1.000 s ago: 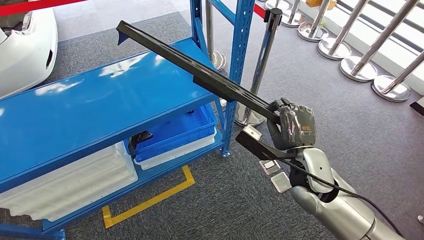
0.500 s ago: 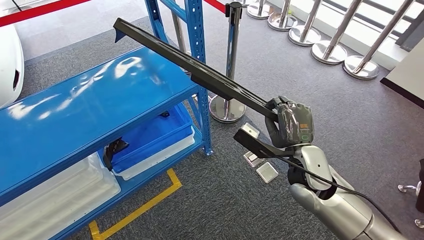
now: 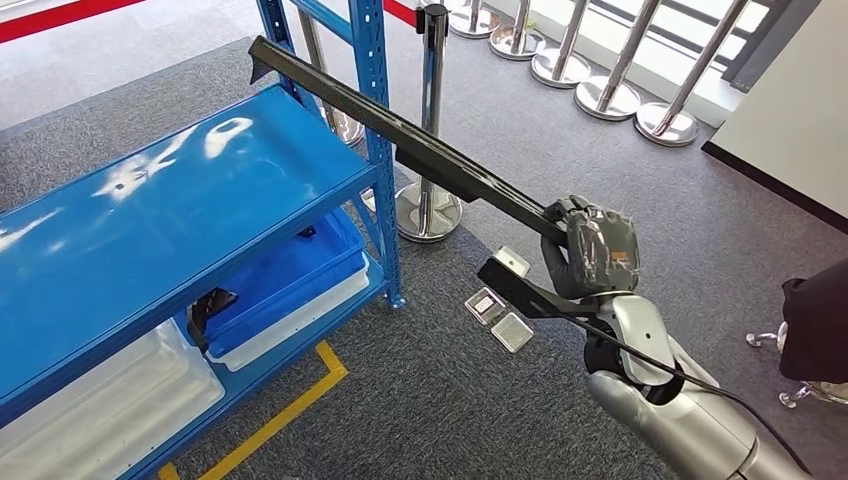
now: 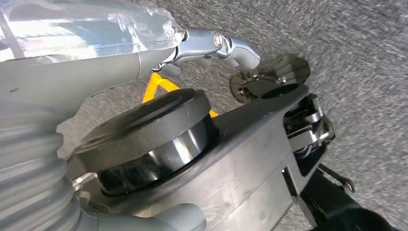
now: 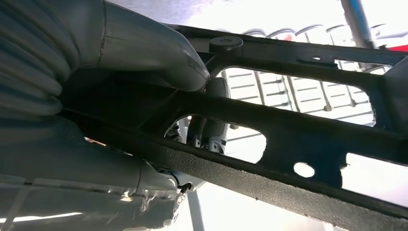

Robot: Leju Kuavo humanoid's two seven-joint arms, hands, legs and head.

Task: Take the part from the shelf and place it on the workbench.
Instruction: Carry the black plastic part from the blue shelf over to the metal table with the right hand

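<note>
**Right hand carries the part beside the shelf**

You see the right hand (image 3: 592, 250) wrapped around one end of the part (image 3: 420, 160), a long black bar. It is held in the air, slanting up and away from the hand, and its far end hangs over the corner of the blue shelf (image 3: 150, 220) near an upright post, clear of the top board. In the right wrist view the thumb (image 5: 154, 48) presses on the part's (image 5: 288, 139) black frame, which has cut-out openings (bright light behind them).

The left hand (image 4: 62, 86) shows in its wrist view as a grey cover and thumb over grey carpet; you cannot tell how its fingers stand.

On the shelf's lower level sits a blue bin (image 3: 285, 275). Chrome stanchions (image 3: 428, 120) stand behind the shelf.
</note>
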